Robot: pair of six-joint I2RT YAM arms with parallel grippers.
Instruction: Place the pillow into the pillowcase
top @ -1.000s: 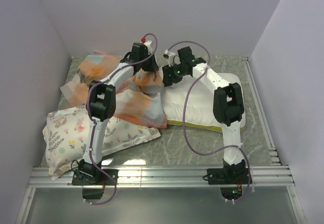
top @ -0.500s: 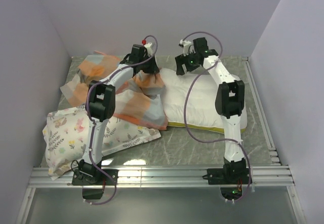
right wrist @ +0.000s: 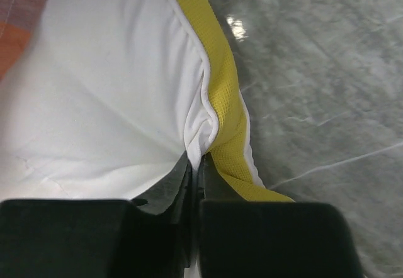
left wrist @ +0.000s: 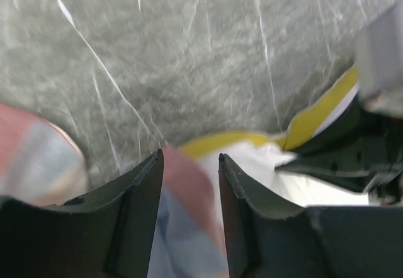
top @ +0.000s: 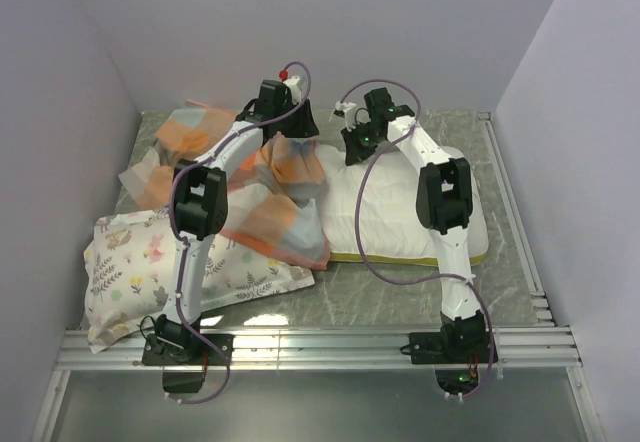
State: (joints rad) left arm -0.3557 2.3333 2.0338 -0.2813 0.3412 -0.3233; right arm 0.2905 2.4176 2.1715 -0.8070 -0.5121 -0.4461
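From above, the pillow [top: 400, 212] lies flat on the right half of the desk [top: 400, 292], almost wholly bare. The checked pillowcase [top: 270, 217] is crumpled to its left and overlaps only the pillow's left end. Both the left gripper [top: 303, 122] and the right gripper [top: 352, 147] work at the pillow's far left corner. A flower-printed pillow [top: 140, 262] lies near left.

In the left wrist view, the left gripper [left wrist: 189, 158] has its jaws partly apart. Pillowcase [left wrist: 189, 227] cloth sits in the gap, seemingly unpinched, beside the pillow [left wrist: 252, 165] corner.

In the right wrist view, the right gripper [right wrist: 195, 165] has its jaws closed on the pillow [right wrist: 107, 89] at its yellow band [right wrist: 220, 70].

The insertion looks barely begun, and nearly the whole pillow is left to sheathe.
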